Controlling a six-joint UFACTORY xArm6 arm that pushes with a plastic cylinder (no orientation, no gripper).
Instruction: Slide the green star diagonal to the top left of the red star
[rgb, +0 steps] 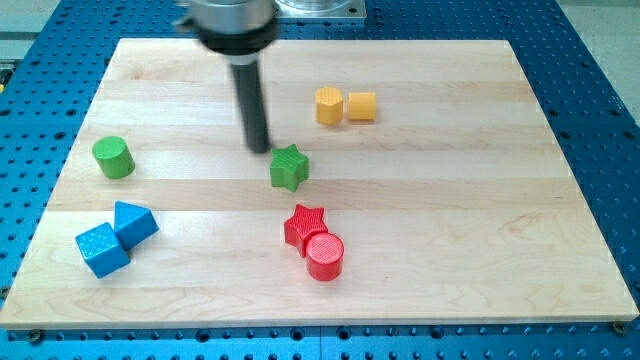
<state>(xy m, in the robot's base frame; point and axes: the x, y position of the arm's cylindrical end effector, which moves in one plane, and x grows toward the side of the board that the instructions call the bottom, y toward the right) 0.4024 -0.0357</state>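
The green star (289, 167) lies near the middle of the wooden board (450, 200). The red star (304, 225) lies below it and slightly to the right, with a gap between them. My tip (259, 150) is on the board just to the upper left of the green star, close to it or just touching its edge. The dark rod rises from the tip toward the view's top.
A red cylinder (325, 255) touches the red star's lower right. Two yellow blocks (329, 105) (362, 106) sit side by side at upper right of centre. A green cylinder (113, 157) stands at left. Two blue blocks (134, 222) (102, 249) lie at lower left.
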